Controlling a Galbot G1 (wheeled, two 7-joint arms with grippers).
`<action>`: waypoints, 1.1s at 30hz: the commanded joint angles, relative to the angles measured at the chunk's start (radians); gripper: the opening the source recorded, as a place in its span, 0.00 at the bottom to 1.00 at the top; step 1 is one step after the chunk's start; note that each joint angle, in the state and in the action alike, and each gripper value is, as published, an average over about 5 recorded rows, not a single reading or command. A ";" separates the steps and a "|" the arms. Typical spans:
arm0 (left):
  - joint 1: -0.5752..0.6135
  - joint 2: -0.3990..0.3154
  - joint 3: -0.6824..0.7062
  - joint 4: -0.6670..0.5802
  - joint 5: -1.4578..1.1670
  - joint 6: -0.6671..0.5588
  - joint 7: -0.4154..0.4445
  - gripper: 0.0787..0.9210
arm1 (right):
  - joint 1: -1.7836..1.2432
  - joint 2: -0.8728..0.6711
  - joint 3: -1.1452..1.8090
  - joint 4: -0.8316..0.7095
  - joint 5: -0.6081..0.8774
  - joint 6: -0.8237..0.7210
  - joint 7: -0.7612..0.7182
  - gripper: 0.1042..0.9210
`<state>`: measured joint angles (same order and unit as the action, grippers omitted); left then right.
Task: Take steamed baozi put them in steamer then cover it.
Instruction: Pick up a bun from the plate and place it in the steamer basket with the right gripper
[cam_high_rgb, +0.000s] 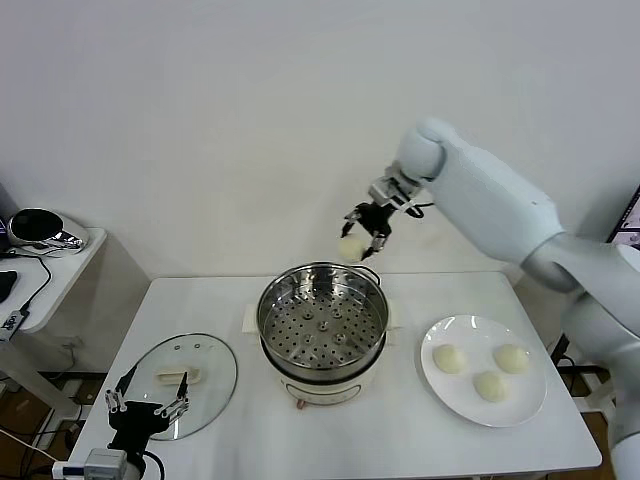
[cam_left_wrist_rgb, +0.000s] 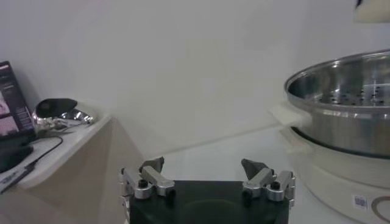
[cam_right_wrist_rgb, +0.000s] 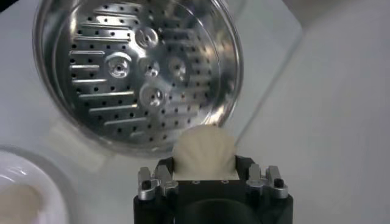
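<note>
- Baozi (cam_high_rgb: 351, 247): one is clamped in the right tool (cam_high_rgb: 366, 236), above the steamer (cam_high_rgb: 322, 322) rim at 1 o'clock.
- Three baozi are left on the plate (cam_high_rgb: 484, 370) at 3 o'clock.
- Transfer is judged underway; lowering inward and release are called for next.
- Left tool (cam_high_rgb: 147, 406) is held wide open, empty, by the cover (cam_high_rgb: 182, 374).

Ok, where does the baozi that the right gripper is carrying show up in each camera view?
Head view: held baozi in the right gripper, above the steamer's far rim.
Left wrist view: a cream sliver at the top right corner, above the steamer.
Right wrist view: held between the gripper's fingers.
Shared landmark: the steamer.
</note>
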<state>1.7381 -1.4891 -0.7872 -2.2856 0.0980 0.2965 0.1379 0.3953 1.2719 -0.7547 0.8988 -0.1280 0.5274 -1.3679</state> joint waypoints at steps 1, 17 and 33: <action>-0.013 -0.007 -0.009 -0.012 0.014 0.001 0.001 0.88 | 0.035 0.113 -0.087 0.008 -0.064 0.302 -0.012 0.63; 0.010 -0.006 -0.005 -0.022 -0.007 0.005 0.002 0.88 | -0.047 0.184 -0.087 -0.110 -0.171 0.302 -0.007 0.63; 0.016 -0.008 -0.011 -0.021 -0.021 0.005 -0.001 0.88 | -0.120 0.270 -0.026 -0.244 -0.333 0.302 0.030 0.63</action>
<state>1.7533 -1.4957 -0.7999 -2.3113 0.0794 0.3020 0.1386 0.3008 1.5018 -0.7985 0.7241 -0.3861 0.8143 -1.3500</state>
